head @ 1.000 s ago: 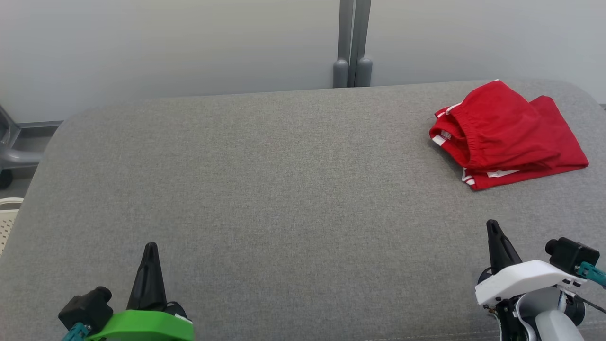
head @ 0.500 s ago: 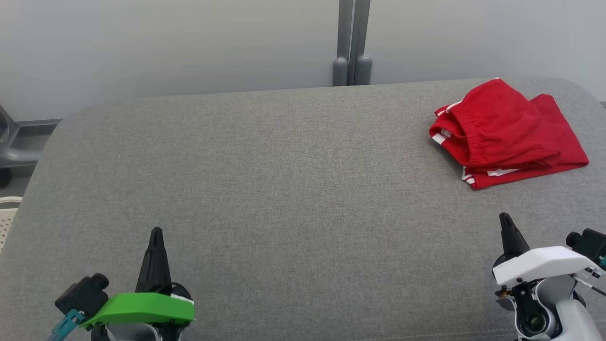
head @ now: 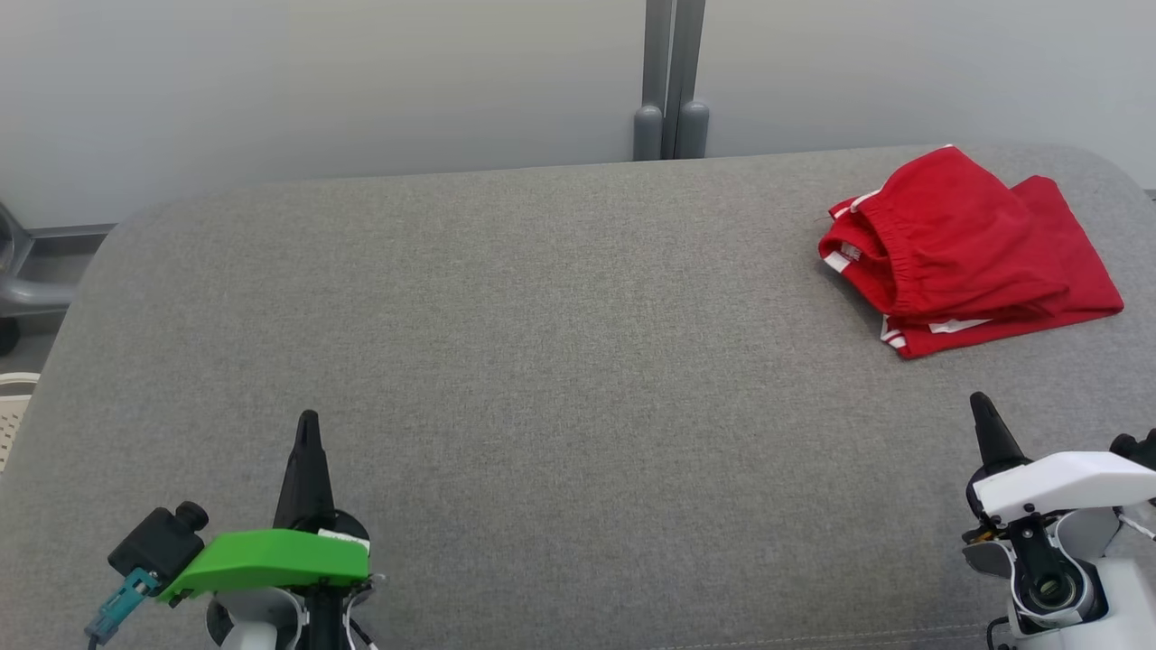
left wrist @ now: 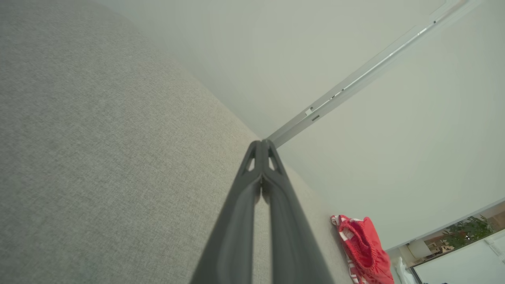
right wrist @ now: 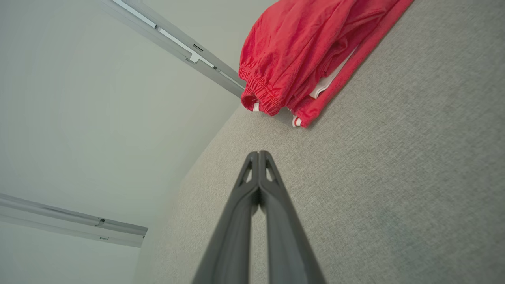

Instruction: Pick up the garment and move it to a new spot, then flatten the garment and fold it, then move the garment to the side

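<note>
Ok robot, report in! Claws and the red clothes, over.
Left gripper shut, empty. Right gripper shut, empty. Red garment loosely folded, far right of grey surface. Nothing in the way.

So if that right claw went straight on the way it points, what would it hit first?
Probably the red shorts, near their elastic waistband; bare gray cushion lies between them and the shut right gripper. Its height is hard to judge.

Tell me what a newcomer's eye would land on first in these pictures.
The red garment with white trim stands out at once, lying loosely folded at the far right of the grey padded surface. Next come the left gripper with its green cover at the lower left and the right gripper with its white cover at the lower right, both shut and apart from the garment.
</note>
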Available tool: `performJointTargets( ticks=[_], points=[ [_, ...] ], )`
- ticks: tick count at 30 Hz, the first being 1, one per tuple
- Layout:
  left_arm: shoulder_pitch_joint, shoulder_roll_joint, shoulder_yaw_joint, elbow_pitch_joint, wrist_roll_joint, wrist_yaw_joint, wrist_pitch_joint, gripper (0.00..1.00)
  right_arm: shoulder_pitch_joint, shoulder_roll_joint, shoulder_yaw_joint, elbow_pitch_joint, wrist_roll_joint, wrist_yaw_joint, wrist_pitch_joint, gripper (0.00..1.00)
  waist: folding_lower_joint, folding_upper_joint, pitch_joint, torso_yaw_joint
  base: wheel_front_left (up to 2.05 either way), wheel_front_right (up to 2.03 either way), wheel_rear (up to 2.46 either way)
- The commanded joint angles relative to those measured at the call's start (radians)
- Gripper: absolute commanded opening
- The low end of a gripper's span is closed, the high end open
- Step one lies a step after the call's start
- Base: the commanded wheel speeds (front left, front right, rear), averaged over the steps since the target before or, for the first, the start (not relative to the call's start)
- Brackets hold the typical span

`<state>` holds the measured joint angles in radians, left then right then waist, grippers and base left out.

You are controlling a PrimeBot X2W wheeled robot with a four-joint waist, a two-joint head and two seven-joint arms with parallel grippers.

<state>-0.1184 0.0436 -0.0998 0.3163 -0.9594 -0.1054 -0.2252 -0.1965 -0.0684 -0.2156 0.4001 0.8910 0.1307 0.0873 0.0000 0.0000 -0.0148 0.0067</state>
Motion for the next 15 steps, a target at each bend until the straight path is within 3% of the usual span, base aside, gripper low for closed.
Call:
performJointTargets(
  ticks=[1,15],
  points=[
    [-0.033,0.006,-0.004,-0.004,-0.027,-0.003,0.001,0.00,-0.030,-0.008,-0.009,-0.004,0.023,0.000,0.007,0.00,0.0000,0.0000,0.000,0.000,0.00,0.00,0.00],
    [-0.084,0.007,-0.031,0.031,-0.197,-0.010,0.008,0.00,-0.067,-0.019,-0.053,0.026,0.174,0.000,0.073,0.00,0.0000,0.0000,0.005,-0.001,0.00,0.00,0.00]
  ],
)
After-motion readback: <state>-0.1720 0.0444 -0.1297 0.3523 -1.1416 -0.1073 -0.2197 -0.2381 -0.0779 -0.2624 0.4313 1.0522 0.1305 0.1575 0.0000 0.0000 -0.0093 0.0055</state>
